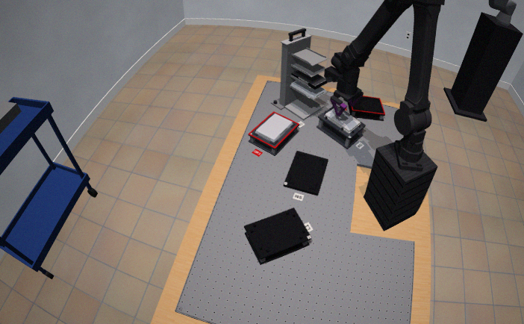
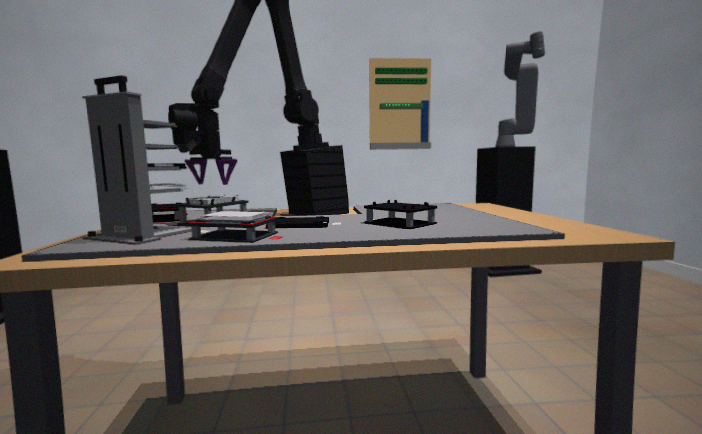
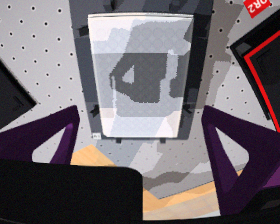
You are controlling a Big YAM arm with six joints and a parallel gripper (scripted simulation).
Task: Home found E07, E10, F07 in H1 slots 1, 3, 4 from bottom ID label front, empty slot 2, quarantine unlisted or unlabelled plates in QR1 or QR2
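Observation:
My gripper (image 1: 340,109) (image 2: 211,169) (image 3: 140,112) is open and empty. It hangs a short way above a pale plate (image 1: 338,120) (image 2: 211,200) (image 3: 140,76) that lies flat on the grey landing nest (image 1: 351,139) (image 3: 78,63). The purple fingers straddle the plate's near short end in the wrist view. The plate hotel H1 (image 1: 288,72) (image 2: 119,167) stands just behind, to the left. It holds nothing on top, a dark plate (image 1: 316,81) jutting forward lower down, and a pale plate (image 1: 306,90) below that. I cannot read any ID labels.
A red-rimmed quarantine nest (image 1: 258,136) (image 2: 203,222) holds a white plate (image 1: 274,128) (image 2: 235,216). The other red-rimmed nest, QR2 (image 1: 366,106) (image 3: 260,76), is bare. A flat black nest (image 1: 306,172) and a raised black nest (image 1: 277,234) (image 2: 400,206) lie nearer. The arm's base (image 1: 401,185) stands to the right.

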